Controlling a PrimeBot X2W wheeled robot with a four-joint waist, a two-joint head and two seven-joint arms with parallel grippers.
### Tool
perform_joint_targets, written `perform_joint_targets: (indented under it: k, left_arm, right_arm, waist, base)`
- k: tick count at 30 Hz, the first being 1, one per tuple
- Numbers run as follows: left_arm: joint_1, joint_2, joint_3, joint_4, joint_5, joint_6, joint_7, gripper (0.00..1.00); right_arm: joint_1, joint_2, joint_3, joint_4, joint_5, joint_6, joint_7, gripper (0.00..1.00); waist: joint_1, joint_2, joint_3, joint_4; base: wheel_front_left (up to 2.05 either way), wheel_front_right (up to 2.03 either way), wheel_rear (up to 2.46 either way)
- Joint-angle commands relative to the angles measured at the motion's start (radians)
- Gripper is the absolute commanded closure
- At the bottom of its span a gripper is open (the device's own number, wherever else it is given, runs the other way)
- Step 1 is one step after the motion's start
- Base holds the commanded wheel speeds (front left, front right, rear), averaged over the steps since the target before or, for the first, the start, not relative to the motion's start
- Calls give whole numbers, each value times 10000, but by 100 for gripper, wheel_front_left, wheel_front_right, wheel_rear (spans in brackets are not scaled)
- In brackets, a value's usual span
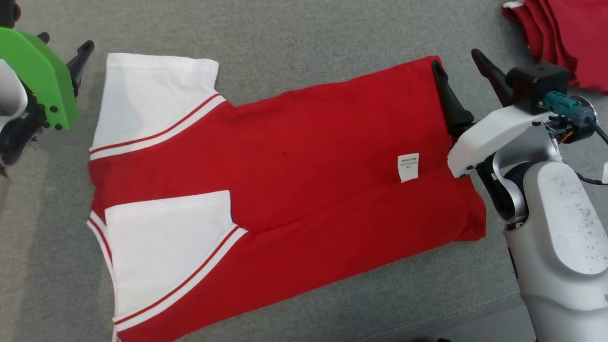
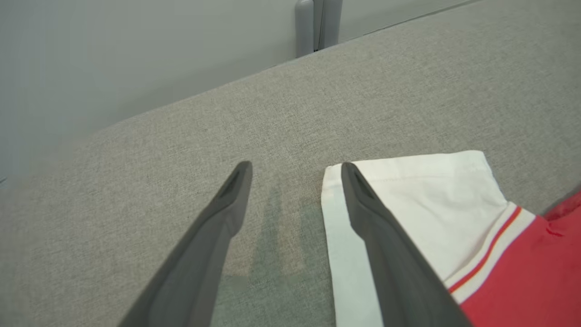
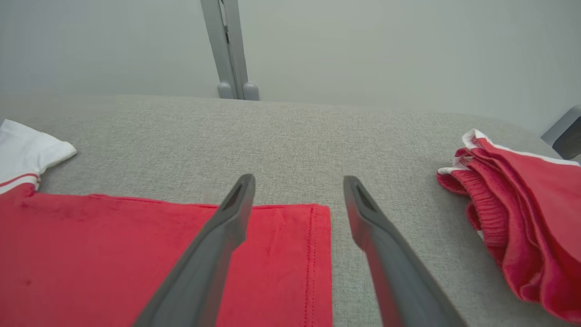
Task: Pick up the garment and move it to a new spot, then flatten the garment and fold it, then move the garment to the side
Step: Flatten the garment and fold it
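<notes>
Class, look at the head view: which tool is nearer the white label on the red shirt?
Right. The right tool is at the shirt's hem corner, close to the label; the left tool is by the white sleeve, at the shirt's other end.

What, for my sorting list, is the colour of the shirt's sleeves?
The sleeves are white, with a thin red stripe; clearest in the head view.
</notes>
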Motion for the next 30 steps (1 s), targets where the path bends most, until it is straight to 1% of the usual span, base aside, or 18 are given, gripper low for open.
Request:
perform_joint_targets:
  k: [1,5,10,13,16,17,18,20,22,23,24,25,30]
  left_arm:
    - [-218,80,-134,107,-78,-42,47,0]
    - [-394,217,-502,353,-388,-36,255,0]
    - [-532,371,-757,798,-508,-37,415,0]
    - [-474,332,-930,979,-603,-37,481,0]
    - [-366,288,-1203,941,-883,-40,830,0]
    - [-359,311,-1273,914,-962,-41,935,3]
    - [-358,348,-1336,865,-1044,-41,1072,13]
    - [-360,404,-1420,785,-1193,-41,1259,45]
    - [-364,474,-1532,674,-1253,-41,1425,60]
    - [-365,508,-1582,621,-1283,-41,1477,71]
    - [-348,537,-1649,528,-1320,-41,1517,87]
    - [-322,553,-1680,474,-1325,-41,1455,100]
    - [-295,461,-1735,289,-1204,-28,636,100]
  right_arm:
    - [-182,-60,35,93,91,-18,-122,0]
    - [-385,-60,135,308,148,-18,-315,0]
    - [-514,-50,193,516,170,-18,-444,0]
    - [-555,-48,213,599,187,-18,-493,0]
    - [-527,-102,192,656,212,-18,-523,0]
    - [-533,-118,183,671,210,-18,-517,0]
    - [-552,-114,181,678,203,-18,-512,0]
    - [-588,-110,206,689,188,-18,-506,0]
    - [-601,-97,251,689,179,-18,-478,0]
    - [-610,-93,272,692,176,-18,-468,0]
    - [-628,-86,290,706,172,-18,-460,0]
    - [-648,-78,309,716,172,-18,-452,0]
    - [-766,-53,304,859,164,-18,-447,0]
  waist:
    - [-2,0,864,-793]
    - [-2,0,1052,-935]
    - [-2,0,1144,-1013]
    - [-2,0,1134,-1009]
    - [-2,0,1071,-946]
    - [-2,0,1053,-926]
    - [-2,0,1028,-900]
    - [-2,0,974,-853]
    - [-2,0,928,-813]
    - [-2,0,913,-798]
    - [-2,0,896,-780]
    - [-2,0,884,-769]
    - [-2,0,820,-683]
  base:
    - [0,0,0]
    - [0,0,0]
    - [0,0,0]
    - [0,0,0]
    - [0,0,0]
    - [0,0,0]
    - [0,0,0]
    - [0,0,0]
    - [0,0,0]
    - [0,0,0]
    - [0,0,0]
    - [0,0,0]
    - [0,0,0]
